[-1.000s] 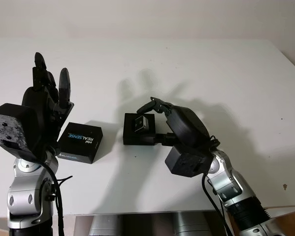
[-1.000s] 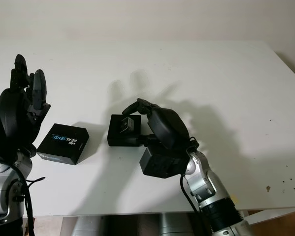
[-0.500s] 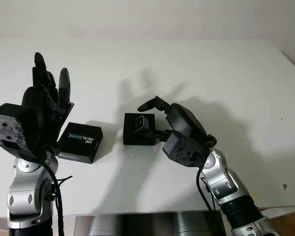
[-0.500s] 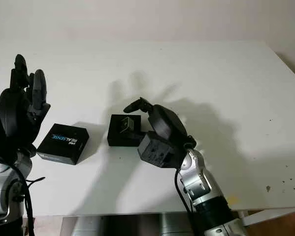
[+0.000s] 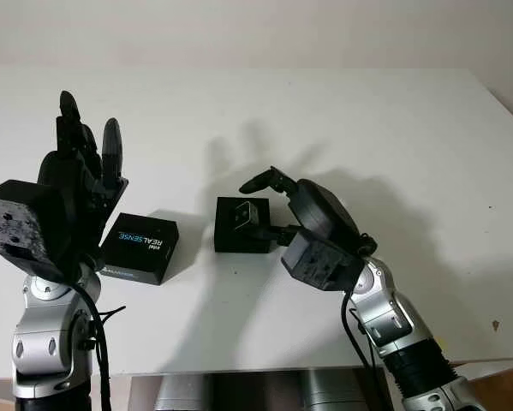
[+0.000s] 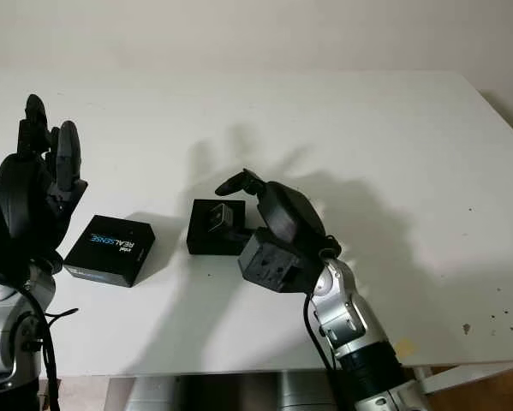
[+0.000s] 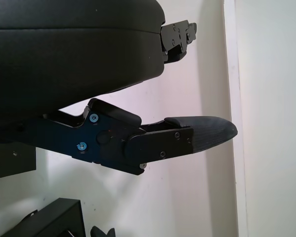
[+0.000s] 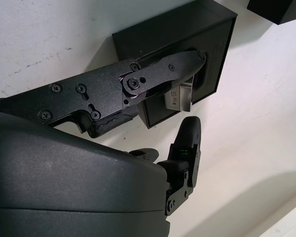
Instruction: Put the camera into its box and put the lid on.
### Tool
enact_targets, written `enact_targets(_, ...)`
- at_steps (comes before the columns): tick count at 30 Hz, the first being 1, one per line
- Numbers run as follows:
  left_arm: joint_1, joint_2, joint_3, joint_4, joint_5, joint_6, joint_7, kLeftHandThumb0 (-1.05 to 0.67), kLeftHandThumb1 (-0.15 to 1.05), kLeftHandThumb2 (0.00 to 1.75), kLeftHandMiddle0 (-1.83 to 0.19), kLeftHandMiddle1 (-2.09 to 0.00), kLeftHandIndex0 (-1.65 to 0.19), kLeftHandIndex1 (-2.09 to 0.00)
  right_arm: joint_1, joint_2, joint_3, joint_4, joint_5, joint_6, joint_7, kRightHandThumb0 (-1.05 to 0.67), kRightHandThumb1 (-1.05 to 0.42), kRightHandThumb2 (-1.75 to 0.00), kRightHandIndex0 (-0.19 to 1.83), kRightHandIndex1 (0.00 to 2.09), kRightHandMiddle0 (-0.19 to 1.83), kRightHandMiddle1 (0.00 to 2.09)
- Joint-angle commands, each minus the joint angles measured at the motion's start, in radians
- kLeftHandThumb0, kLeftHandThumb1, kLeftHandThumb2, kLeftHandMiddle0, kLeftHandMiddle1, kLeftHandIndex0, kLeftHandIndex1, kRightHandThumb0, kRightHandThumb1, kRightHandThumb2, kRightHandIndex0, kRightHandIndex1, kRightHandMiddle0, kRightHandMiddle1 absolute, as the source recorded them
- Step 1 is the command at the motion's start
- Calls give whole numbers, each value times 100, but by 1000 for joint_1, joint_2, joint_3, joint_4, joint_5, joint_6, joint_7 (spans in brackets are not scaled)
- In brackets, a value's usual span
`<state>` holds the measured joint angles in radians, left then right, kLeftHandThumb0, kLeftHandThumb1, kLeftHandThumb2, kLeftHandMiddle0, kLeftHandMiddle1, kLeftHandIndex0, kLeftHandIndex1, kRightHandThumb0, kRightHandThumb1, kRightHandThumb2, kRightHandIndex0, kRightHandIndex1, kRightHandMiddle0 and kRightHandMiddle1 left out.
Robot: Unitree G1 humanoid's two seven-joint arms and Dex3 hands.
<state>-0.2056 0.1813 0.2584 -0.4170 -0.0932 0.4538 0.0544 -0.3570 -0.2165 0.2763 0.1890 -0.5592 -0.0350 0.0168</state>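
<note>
Since a second ago, the right robot hand (image 5: 269, 184) has rolled and now has a finger down in the box (image 5: 239, 225) against the camera. From the head views, the camera sits in the box at mid-surface (image 5: 367, 120); the lid (image 5: 140, 247) lies just left, apart. The left robot hand (image 5: 83, 163) is raised, open, near the lid. From the right wrist, one finger (image 8: 165, 74) reaches over the camera (image 8: 180, 96) in its box (image 8: 152, 42). From the left wrist, an open finger (image 7: 197, 136) hangs above the surface.

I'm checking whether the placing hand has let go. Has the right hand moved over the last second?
Yes. The right hand has shifted slightly at the box and rolled, its lower finger moving in onto the camera, judged against the unmoved box.
</note>
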Motion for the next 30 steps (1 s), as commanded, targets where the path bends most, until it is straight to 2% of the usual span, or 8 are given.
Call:
enact_targets(1, -10, 4, 6, -12, -5, 0, -1, -71, 105, 55, 19, 0, 19, 0, 4, -15, 13, -14, -12, -18, -8, -60, -98, -5, 37, 6, 29, 100)
enact_targets(12, -9, 6, 1, -17, 2, 4, 1, -72, 105, 55, 19, 0, 19, 0, 16, -47, 53, 22, -79, -67, -56, -57, -97, -5, 40, 7, 32, 103)
enact_targets(16, -9, 7, 2, -15, 0, 1, -2, -72, 105, 55, 19, 0, 19, 0, 17, -50, 58, 37, -84, -93, -83, -49, -98, -5, 44, 9, 38, 117)
enact_targets(20, -9, 6, 3, -13, 1, -3, -1, -72, 105, 55, 19, 0, 19, 0, 15, -52, 63, 46, -89, -103, -97, -45, -99, -6, 47, 9, 36, 131)
enact_targets(30, -11, 6, 4, -10, 1, -5, 0, -72, 105, 55, 19, -1, 19, 0, -2, -43, 62, 74, -80, -100, -99, -44, -100, -5, 49, 8, 34, 140)
